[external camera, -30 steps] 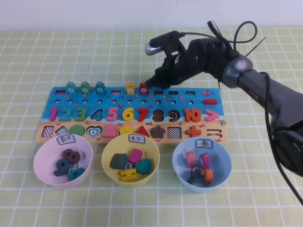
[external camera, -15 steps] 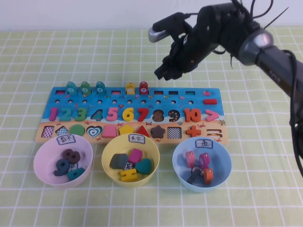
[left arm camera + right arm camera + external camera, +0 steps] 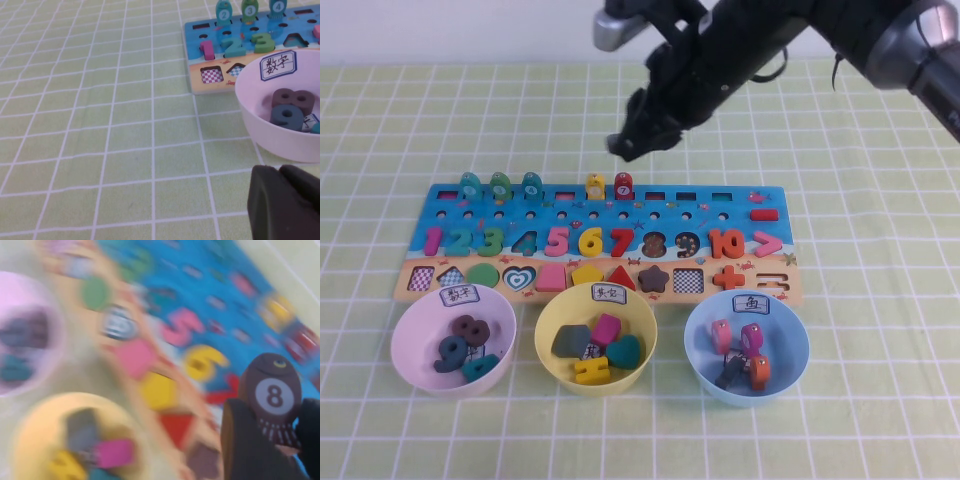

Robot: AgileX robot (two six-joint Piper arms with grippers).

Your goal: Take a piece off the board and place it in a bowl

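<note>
Piece (image 3: 272, 400), dark brown and marked 8, sits clamped in the right gripper (image 3: 625, 147), lifted clear above the board (image 3: 600, 245) at 12 o'clock. Left to right along the near edge stand a pink bowl (image 3: 410, 330), a yellow bowl (image 3: 548, 322) and the light blue bowl (image 3: 798, 345). The right arm reaches in from 2 o'clock. The left gripper (image 3: 285, 202) hangs above the table by the pink bowl; its opening cannot be told.
</note>
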